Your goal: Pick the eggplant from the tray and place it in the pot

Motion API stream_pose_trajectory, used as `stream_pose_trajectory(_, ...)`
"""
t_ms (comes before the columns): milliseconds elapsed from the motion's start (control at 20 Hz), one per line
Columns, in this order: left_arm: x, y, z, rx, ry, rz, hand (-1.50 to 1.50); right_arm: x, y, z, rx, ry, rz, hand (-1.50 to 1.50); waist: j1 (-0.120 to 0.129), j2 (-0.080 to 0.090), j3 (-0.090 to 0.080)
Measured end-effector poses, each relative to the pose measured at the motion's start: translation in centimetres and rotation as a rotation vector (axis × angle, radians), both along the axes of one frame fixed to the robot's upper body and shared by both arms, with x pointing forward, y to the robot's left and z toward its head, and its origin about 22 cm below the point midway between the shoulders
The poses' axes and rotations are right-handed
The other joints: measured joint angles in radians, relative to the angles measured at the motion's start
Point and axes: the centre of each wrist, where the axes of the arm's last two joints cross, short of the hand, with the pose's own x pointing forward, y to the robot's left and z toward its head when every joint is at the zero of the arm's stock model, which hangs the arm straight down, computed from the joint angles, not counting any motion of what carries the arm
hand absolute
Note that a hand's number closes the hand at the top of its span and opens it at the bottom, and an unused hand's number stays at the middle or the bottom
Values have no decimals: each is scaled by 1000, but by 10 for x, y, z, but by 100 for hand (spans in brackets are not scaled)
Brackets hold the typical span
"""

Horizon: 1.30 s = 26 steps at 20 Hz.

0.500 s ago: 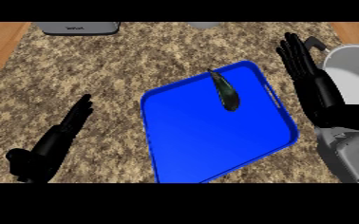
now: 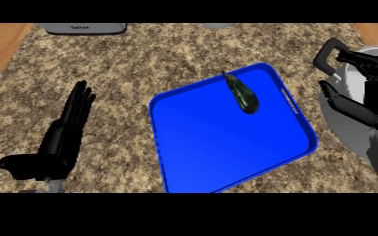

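Left hand (image 2: 65, 130): near left of the speckled desk (image 2: 148, 60), fingers straight and together, resting idle, holding nothing. Blue tray (image 2: 221, 150): centre, tilted diamond-wise. Eggplant (image 2: 241, 93): lying loose at the tray's far corner, untouched. Right hand (image 2: 353, 105): right edge, fingers spread, over the grey pot (image 2: 351, 130), apart from the eggplant; pickup not begun.

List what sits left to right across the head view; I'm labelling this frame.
Left robot hand, open with fingers up → blue tray → eggplant lying on the tray's far part → right robot hand → pot at the right edge.
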Motion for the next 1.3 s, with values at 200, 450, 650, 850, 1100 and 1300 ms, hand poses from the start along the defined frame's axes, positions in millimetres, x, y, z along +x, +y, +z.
stream_pose_trajectory(200,2,-17,-10,-29,-22,26,0,-5,2,-28,2,-130,10,-150,1,-15,-26)
stream_pose_trajectory(450,7,-22,-15,-43,-27,45,0,-12,10,-34,-14,-228,71,-150,-2,-22,-31)
stream_pose_trajectory(650,7,-22,-17,-39,-25,49,0,-21,10,-31,-124,-135,96,-150,-2,-20,-22)
stream_pose_trajectory(850,9,-23,-19,-38,-26,51,0,-23,10,-21,-322,31,146,-150,2,-16,-14)
stream_pose_trajectory(1100,8,-25,-23,-38,-28,50,0,-22,28,-5,-531,243,190,-150,5,-15,-8)
stream_pose_trajectory(1300,10,-27,-25,-42,-28,42,0,-18,57,-2,-604,346,199,-150,6,-13,-5)
